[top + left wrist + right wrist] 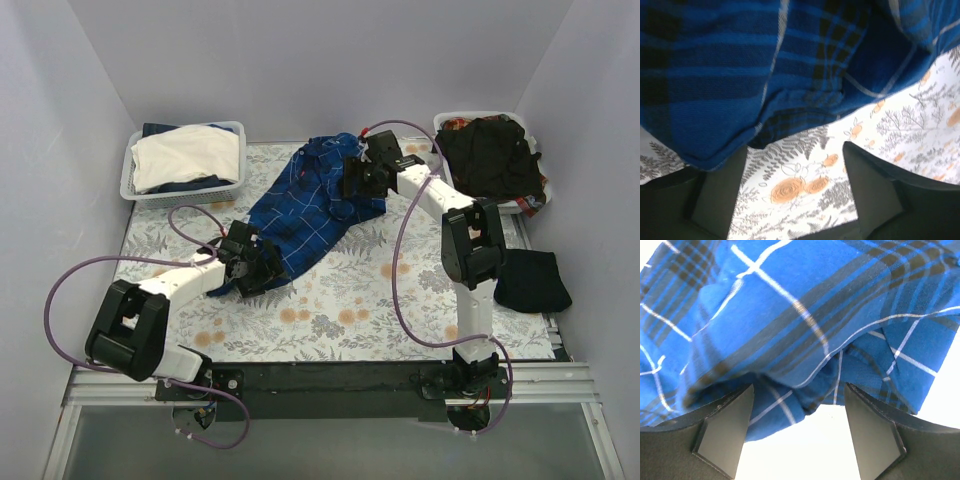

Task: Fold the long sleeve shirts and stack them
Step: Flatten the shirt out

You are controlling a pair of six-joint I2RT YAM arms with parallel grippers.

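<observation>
Lying rumpled on the worktop, the plaid shirt stretches between left pincer and right pincer. Both gape wide.

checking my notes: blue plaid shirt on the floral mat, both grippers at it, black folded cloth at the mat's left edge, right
Not quite: the top external view shows the black folded cloth at the right edge of the floral mat. The blue plaid shirt is on that mat, with the left gripper and right gripper at it.
</observation>
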